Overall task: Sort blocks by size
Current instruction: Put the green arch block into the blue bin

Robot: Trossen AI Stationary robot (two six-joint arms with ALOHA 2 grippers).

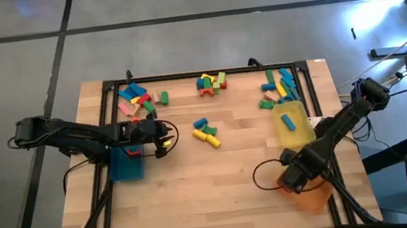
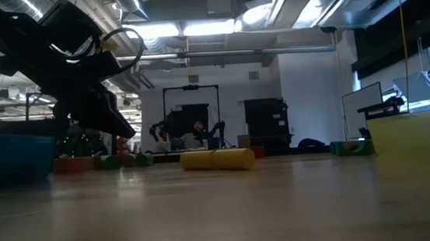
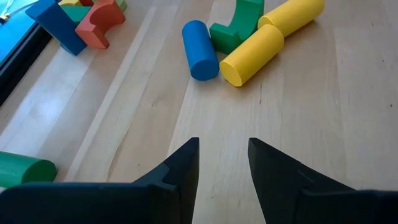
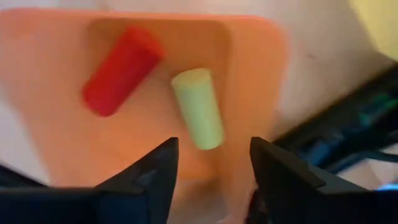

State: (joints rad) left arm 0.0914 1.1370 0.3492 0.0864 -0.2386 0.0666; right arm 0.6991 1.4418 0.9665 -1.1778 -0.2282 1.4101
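Observation:
The blocks lie in clusters on the wooden table: one at the far left [image 1: 135,99], one at the far middle [image 1: 211,82], one at the far right [image 1: 278,89]. A blue cylinder [image 3: 200,42], a green arch [image 3: 236,25] and two yellow cylinders [image 3: 252,55] lie in the middle. My left gripper [image 3: 222,165] hovers open just short of them, beside the teal tray [image 1: 126,164]. My right gripper [image 4: 214,165] stands open, pointing down over the orange tray [image 4: 56,124]. In that tray lie a red cylinder [image 4: 121,70] and a pale green cylinder [image 4: 199,107].
A yellow tray [image 1: 293,125] with one blue block [image 1: 288,122] stands just beyond the orange tray at the right. A black frame [image 1: 206,72] runs around the work area. Bare wood lies in the near middle of the table [image 1: 213,191].

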